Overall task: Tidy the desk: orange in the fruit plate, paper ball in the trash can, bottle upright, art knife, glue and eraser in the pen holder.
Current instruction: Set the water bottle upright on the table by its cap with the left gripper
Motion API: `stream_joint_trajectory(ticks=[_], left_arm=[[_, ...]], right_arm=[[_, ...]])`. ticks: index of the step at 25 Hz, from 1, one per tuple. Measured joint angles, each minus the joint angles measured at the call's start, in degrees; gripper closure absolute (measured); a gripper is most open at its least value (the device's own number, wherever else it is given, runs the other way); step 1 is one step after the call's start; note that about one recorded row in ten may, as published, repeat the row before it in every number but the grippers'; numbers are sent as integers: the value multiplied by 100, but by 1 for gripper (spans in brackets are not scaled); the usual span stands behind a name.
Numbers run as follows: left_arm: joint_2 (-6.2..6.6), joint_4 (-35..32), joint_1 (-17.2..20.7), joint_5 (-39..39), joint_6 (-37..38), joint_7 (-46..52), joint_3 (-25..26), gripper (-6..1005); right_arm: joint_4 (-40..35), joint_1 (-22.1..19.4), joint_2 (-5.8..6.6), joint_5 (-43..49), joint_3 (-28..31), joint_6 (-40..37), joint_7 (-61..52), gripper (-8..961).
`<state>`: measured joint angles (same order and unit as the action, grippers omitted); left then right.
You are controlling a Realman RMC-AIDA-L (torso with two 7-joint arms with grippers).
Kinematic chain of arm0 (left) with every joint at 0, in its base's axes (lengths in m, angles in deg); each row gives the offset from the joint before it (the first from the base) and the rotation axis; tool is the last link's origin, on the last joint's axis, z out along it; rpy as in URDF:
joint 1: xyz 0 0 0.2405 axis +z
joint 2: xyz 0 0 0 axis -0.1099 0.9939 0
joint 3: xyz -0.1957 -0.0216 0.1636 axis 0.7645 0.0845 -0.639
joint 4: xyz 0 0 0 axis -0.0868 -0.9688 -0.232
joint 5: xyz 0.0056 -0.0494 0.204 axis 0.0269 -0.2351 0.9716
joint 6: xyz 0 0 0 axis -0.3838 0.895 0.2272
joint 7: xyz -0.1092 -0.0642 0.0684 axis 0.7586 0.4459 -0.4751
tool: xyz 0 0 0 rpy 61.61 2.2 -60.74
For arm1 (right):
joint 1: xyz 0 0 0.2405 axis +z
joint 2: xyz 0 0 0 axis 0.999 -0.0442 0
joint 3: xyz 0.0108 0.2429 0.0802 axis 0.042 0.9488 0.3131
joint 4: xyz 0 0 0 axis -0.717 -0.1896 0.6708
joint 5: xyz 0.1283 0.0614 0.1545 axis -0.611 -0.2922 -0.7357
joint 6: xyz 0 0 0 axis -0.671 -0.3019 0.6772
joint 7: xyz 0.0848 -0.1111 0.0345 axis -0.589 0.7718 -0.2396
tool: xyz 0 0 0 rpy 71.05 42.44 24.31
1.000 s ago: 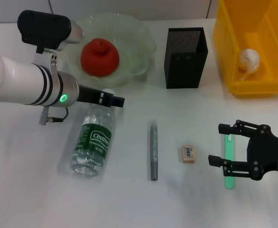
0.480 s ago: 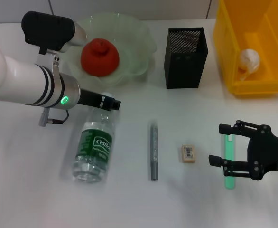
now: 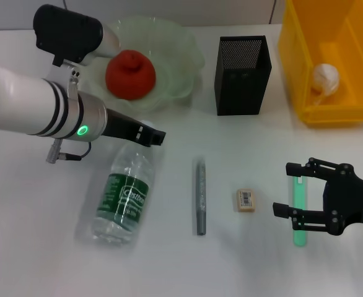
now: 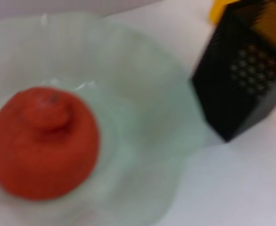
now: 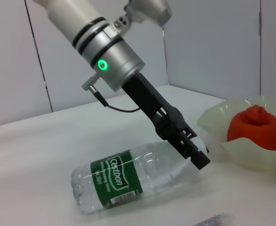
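Note:
The bottle lies tilted on the white desk, its neck end raised, as the right wrist view shows. My left gripper is shut on its neck. The orange sits in the fruit plate. The paper ball lies in the trash can. The grey art knife, the eraser and the green glue stick lie on the desk. My right gripper is open, its fingers above the glue stick. The pen holder stands behind.
The left wrist view shows the orange, the fruit plate and the pen holder close by. The pen holder stands between the fruit plate and the trash can. Bare desk lies in front of the bottle and the art knife.
My left gripper shifted slightly right and towards me at the bottle's neck. The bottle turned a little and its base slid towards me. The right arm has not moved.

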<state>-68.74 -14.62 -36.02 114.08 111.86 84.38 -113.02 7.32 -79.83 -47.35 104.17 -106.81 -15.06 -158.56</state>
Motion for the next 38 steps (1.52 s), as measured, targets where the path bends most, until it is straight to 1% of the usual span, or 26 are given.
stream_joint_trajectory(ticks=[1,3,4,6,8,9,10,11,12,13,14,16,17,18,19,21,22,25,26,28,30,31,38], left_arm=[[16,-360,175,-264,146,-447,24,526],[37,-563,390,-842,243,-1241,111,526],[37,-563,390,-842,243,-1241,111,526],[51,-667,722,-1893,417,-2798,424,526],[51,-667,722,-1893,417,-2798,424,527],[50,-656,831,-2285,505,-3400,573,527],[50,-656,831,-2285,505,-3400,573,527],[50,-604,998,-2900,748,-4317,843,527],[49,-565,1058,-3135,919,-4714,1002,527],[49,-565,1058,-3135,919,-4714,1002,527],[48,-481,1078,-3305,1075,-5051,1186,527],[48,-481,1078,-3305,1075,-5051,1186,527],[47,-271,1058,-3487,1285,-5474,1491,527],[46,-203,1073,-3623,1374,-5784,1610,527],[46,-181,1095,-3719,1415,-5974,1660,527],[46,-181,1095,-3719,1415,-5974,1660,527],[46,-120,1237,-4158,1519,-6649,1811,527],[45,-84,1267,-4292,1562,-6806,1880,527],[46,33,1289,-4496,1692,-7046,2046,527],[49,170,1292,-4639,1839,-7269,2227,527],[50,208,1292,-4670,1877,-7330,2275,528],[52,308,1293,-4740,1961,-7559,2375,528],[55,480,1291,-4870,2094,-8112,2549,528]], right_arm=[[0,1,0,1,0,-7,-1,129],[0,1,2,1,1,-12,-5,129],[0,2,2,1,1,-15,-10,129],[0,2,2,1,1,-16,-12,129],[0,2,2,1,1,-17,-14,129],[0,2,2,1,0,-17,-23,129],[0,2,2,1,0,-17,-23,129],[-1,1,2,1,0,-17,-43,129],[-7,2,2,1,1,-19,-76,129],[-7,2,2,1,1,-19,-76,129],[-23,5,1,1,0,-21,-100,129],[-46,8,2,1,0,-22,-133,129],[-46,8,2,1,0,-22,-133,129],[-56,9,2,1,1,-22,-151,129],[-62,10,1,1,0,-27,-169,129],[-62,11,1,1,0,-29,-170,129],[-62,22,1,1,0,-35,-183,129],[-62,46,1,1,0,-49,-217,129],[-62,58,1,1,0,-61,-235,129],[-67,62,1,1,0,-63,-237,129],[-78,68,1,1,0,-66,-239,129],[-86,70,1,0,0,-66,-240,129],[-120,72,1,0,0,-78,-295,130]])
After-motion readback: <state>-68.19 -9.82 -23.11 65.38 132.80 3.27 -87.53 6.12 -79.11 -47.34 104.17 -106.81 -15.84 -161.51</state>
